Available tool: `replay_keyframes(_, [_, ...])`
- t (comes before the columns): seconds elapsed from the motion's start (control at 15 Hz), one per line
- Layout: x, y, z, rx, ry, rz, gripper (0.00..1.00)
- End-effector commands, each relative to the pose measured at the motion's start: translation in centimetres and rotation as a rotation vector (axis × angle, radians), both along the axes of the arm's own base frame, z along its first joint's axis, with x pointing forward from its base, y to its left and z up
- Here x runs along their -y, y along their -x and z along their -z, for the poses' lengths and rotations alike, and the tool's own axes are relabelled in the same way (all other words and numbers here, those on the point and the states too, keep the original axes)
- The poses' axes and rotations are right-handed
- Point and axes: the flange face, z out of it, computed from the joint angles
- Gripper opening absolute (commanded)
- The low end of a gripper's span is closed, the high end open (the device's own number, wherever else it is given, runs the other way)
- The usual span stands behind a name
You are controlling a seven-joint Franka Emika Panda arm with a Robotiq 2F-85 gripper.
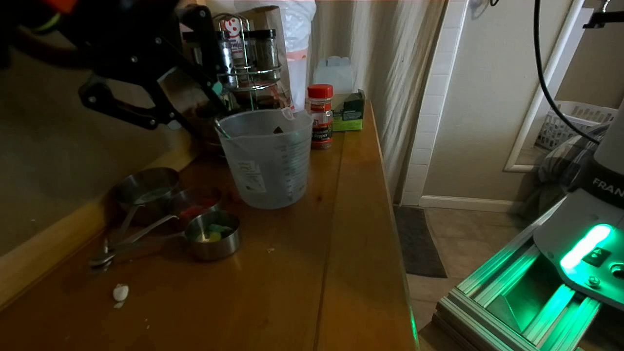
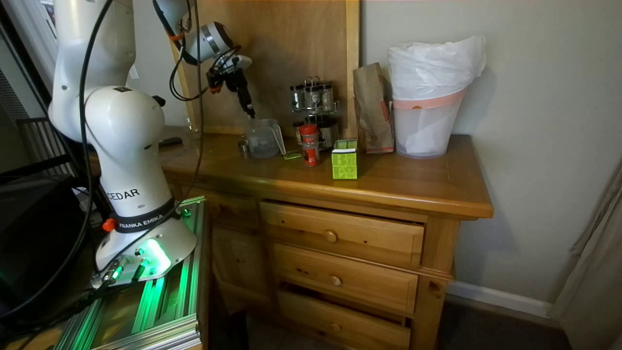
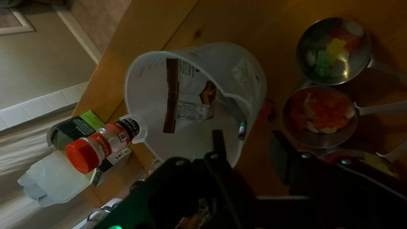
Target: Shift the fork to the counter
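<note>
The fork (image 3: 242, 129) stands in the translucent plastic cup, leaning against the rim. Its handle end shows in the wrist view, and a thin part shows at the rim in an exterior view (image 1: 222, 129). Its tines are hidden. The cup (image 1: 273, 170) stands upright on the brown wooden counter (image 1: 287, 292); it also shows in the wrist view (image 3: 222, 74). My gripper (image 3: 249, 140) is open and empty above the cup's rim. One finger is over the cup's mouth, the other outside the rim, with the fork's end between their lines. It also shows in an exterior view (image 2: 250, 114).
Metal measuring cups (image 1: 213, 237) with candy sit beside the plastic cup. A red-capped pepper bottle (image 1: 320, 117), a green box (image 2: 344, 163) and a spice rack (image 2: 313, 102) stand close by. A paper bag (image 2: 374, 109) and a lined bin (image 2: 427, 121) stand farther along.
</note>
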Motion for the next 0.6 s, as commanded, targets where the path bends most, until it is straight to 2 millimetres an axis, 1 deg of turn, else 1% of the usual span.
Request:
replay_keyframes(0.0, [0.63,0.11,-0.50,-0.014,0.014,0.010,0.43])
replay_keyframes(0.13, [0.68,0.12,-0.42,-0.021,0.022,0.009,0.42])
replay_keyframes(0.27, [0.82,0.09,-0.40,-0.024,0.028,0.009,0.37])
replay_keyframes(0.33, [0.89,0.16,-0.41,-0.030,0.031,0.008,0.19])
replay_keyframes(0.4, [0.94,0.23,-0.39,-0.037,0.035,0.005,0.16])
replay_keyframes(0.53, [0.99,0.42,-0.31,-0.052,0.042,0.000,0.03])
